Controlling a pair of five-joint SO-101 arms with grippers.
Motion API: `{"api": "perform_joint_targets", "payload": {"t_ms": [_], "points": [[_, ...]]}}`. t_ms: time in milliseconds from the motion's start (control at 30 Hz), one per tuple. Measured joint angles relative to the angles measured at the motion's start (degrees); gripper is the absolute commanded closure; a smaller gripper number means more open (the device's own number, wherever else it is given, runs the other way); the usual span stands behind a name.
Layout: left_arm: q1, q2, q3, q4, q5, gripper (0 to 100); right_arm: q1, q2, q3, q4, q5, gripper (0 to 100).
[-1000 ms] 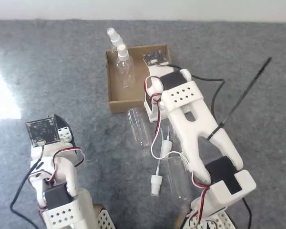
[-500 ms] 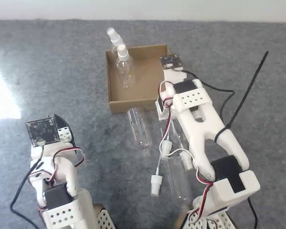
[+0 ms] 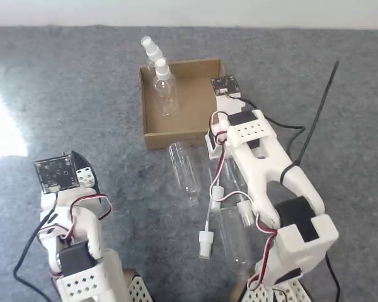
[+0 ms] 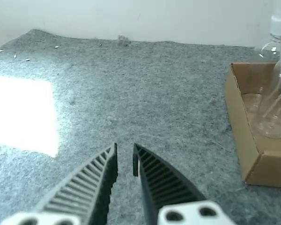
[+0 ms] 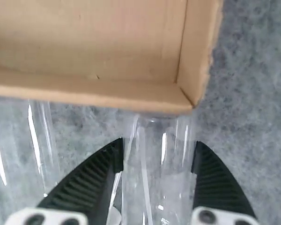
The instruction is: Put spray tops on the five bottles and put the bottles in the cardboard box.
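Note:
My right gripper (image 5: 158, 143) is open just in front of the cardboard box (image 3: 148, 107), near its right front corner (image 5: 196, 61). Its fingers straddle a bare clear bottle (image 5: 150, 178) lying on the felt, with no grip on it. Another bare bottle (image 3: 184, 173) lies to the left (image 5: 37, 136). Two bottles with spray tops stand inside the box. Loose spray tops (image 3: 206, 242) (image 3: 218, 192) lie by the right arm. My left gripper (image 4: 125, 159) hovers over bare felt at the near left, shut and holding nothing.
A third clear bottle (image 3: 233, 233) lies under the right arm's forearm. A black cable tie (image 3: 318, 107) sticks up from that arm. A bright patch of light (image 3: 0, 132) falls on the grey felt at the left, where there is free room.
The right arm has drawn back out of the box, shifted right and come down in front of its near wall, over the bare bottle. The left arm has not moved.

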Motion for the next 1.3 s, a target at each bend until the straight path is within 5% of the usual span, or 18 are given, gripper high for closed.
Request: {"api": "perform_joint_targets", "payload": {"t_ms": [167, 333, 1067, 1300], "points": [[0.0, 0.0, 0.0, 0.0, 0.0, 94, 0.3, 0.2, -0.2, 0.0, 0.0, 82.3], [0.0, 0.0, 0.0, 0.0, 0.0, 94, 1.5, 0.2, -0.2, 0.0, 0.0, 93.7], [0.0, 0.0, 0.0, 0.0, 0.0, 94, 11.3, -10.2, -0.1, 8.9, -0.1, 93.9], [0.0, 0.0, 0.0, 0.0, 0.0, 94, 15.0, -10.7, -0.1, 9.6, -9.7, 93.9]]}}
